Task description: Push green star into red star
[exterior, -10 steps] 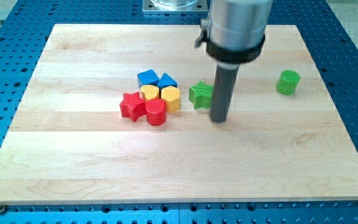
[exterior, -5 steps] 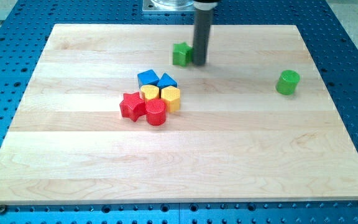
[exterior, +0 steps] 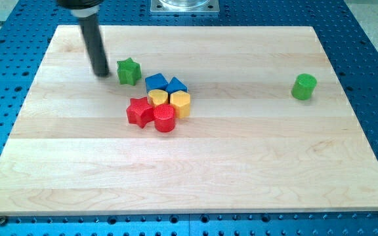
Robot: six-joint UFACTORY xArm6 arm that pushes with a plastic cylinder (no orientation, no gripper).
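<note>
The green star (exterior: pixel 128 71) lies on the wooden board, up and to the left of the block cluster. The red star (exterior: pixel 138 111) sits at the cluster's left, below the green star and apart from it. My tip (exterior: pixel 100 73) stands just left of the green star, with a small gap between them. The rod rises from it toward the view's top left.
The cluster holds a blue block (exterior: pixel 155 82), a second blue block (exterior: pixel 176 85), a yellow block (exterior: pixel 158 98), a yellow hexagon (exterior: pixel 180 103) and a red cylinder (exterior: pixel 165 118). A green cylinder (exterior: pixel 304 86) stands alone at the right. The board (exterior: pixel 189 164) rests on a blue perforated table.
The green star moved from right of the cluster, up past the board's top middle, then left and down to the cluster's upper left. My tip went from its right side to its left.
</note>
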